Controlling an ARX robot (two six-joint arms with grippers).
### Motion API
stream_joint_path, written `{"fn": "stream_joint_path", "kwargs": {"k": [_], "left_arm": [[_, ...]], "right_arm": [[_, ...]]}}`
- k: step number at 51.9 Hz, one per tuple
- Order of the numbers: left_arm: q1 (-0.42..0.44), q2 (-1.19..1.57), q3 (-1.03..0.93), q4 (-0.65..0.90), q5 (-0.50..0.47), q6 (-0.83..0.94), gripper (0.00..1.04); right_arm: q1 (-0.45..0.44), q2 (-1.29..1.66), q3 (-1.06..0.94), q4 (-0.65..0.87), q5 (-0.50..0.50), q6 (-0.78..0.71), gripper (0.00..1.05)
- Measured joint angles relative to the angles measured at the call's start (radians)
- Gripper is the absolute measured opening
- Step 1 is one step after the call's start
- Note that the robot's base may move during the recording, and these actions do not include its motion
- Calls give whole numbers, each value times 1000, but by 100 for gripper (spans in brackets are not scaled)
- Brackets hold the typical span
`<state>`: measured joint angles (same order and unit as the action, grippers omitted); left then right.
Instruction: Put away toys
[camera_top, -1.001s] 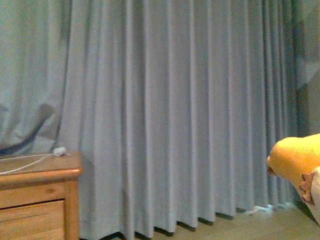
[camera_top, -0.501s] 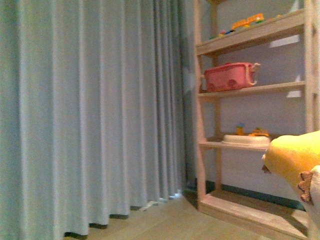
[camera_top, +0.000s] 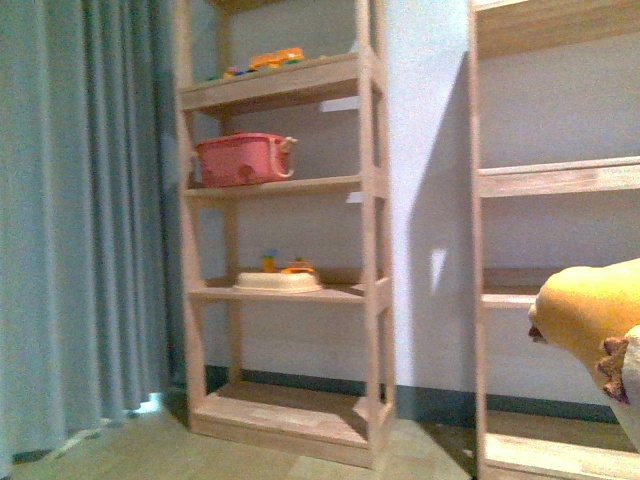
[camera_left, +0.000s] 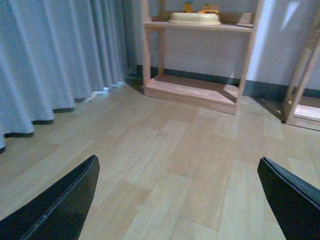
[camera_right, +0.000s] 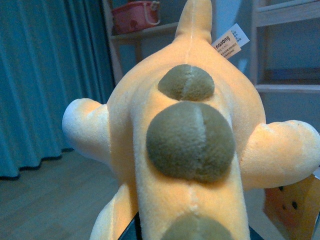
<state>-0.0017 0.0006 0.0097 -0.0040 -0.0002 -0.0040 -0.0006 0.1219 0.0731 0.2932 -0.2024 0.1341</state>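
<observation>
The plush animal (camera_top: 588, 322) shows at the lower right edge of the front view, off the floor and in front of the right-hand shelf unit (camera_top: 476, 250), with only its yellow-orange bulk and a paler, brown-edged part in frame. In the right wrist view it fills nearly the whole picture, close against the camera. Its back is turned to the lens and bears a row of rounded brown patches. Two pale stubby limbs stick out to either side and a white tag (camera_right: 230, 40) sits near its far end. The right claw (camera_right: 190, 231) is almost wholly hidden behind the toy. Only thin dark slivers show on either side of the body, so it appears clenched on the plush animal, which sits right in its grip. The left claw (camera_left: 177, 160) is released: its two black fingers (camera_left: 60, 205) stand wide apart with only bare wood-pattern floor (camera_left: 170, 145) between them, well apart from the toy. In the front view a wooden shelf unit (camera_top: 372, 200) stands left of centre. It carries a pink basket (camera_top: 240, 160) on its second shelf, a cream dish (camera_top: 278, 283) on the shelf below and small orange toys (camera_top: 275, 58) on top. A grey-blue curtain (camera_top: 80, 220) hangs along the left edge.
</observation>
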Motion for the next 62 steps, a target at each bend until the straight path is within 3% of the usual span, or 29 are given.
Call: {"fn": "stream_joint_path", "kwargs": {"k": [62], "left_arm": [[-1, 0, 0, 0, 0, 0, 98]], "right_arm": [[-2, -1, 0, 0, -4, 0, 7]]}}
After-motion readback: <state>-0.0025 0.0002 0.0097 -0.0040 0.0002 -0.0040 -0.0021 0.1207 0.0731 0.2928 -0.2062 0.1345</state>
